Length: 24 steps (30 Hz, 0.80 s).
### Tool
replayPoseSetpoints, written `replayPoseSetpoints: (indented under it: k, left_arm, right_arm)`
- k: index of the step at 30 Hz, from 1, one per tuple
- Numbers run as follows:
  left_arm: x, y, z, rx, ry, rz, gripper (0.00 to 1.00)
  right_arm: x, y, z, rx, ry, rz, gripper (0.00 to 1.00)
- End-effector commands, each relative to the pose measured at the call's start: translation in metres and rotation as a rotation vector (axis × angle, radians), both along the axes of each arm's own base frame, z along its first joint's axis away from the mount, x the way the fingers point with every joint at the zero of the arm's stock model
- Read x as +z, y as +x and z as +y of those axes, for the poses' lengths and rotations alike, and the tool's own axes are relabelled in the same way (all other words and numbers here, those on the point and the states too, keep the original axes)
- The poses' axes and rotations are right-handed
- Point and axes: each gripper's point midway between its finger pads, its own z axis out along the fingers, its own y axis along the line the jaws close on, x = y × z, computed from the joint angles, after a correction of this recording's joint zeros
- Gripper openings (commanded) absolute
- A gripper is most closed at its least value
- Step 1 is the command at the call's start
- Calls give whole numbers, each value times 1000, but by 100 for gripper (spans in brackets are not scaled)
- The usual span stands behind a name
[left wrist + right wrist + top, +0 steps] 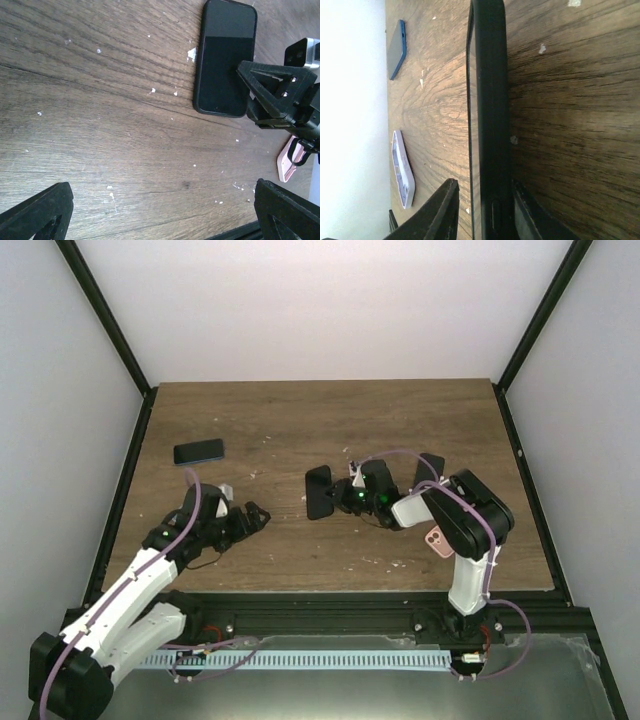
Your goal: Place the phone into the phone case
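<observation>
**Wooden table (300,410): black phone (320,492) near release**

Far left of the black phone lies a blue phone (198,451), untouched. Nearer left, the left gripper (162,192) has its fingers spread wide, holding nothing. The black phone is tilted, its edge at the right gripper raised; its thick rim suggests it is probably already cased. The right gripper (485,187) straddles its edge, fingers slightly parted, wood showing beside one. Further right is a pink case (436,541). Judged step: letting go. Next: lift straight clear without nudging the phone.

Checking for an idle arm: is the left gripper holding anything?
No: the left gripper is open with nothing between its jaws; the black phone is ahead of it.
</observation>
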Motion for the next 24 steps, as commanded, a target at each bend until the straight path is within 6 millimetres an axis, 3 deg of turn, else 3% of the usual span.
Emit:
replayPoseSetpoints:
  k: [1,4,14,20,24]
  left_arm:
    - [-4,-1,-3,-14,-14,16,100]
    - [-3,-1,-4,-40,7,24,100]
    - [-7,4,-2,-24,24,19,100]
    - [-7,5,-1,-14,23,9,99]
    - [-5,6,1,-13,31,-3,99]
  right_arm:
    - [13,15,0,-17,12,-22,29]
    - [9,12,-6,-16,-11,1,35]
    - [29,4,-46,-68,-238,-49,65]
    - [35,-3,-92,-194,-459,20,79]
    - [41,-17,-131,-324,-547,129,77]
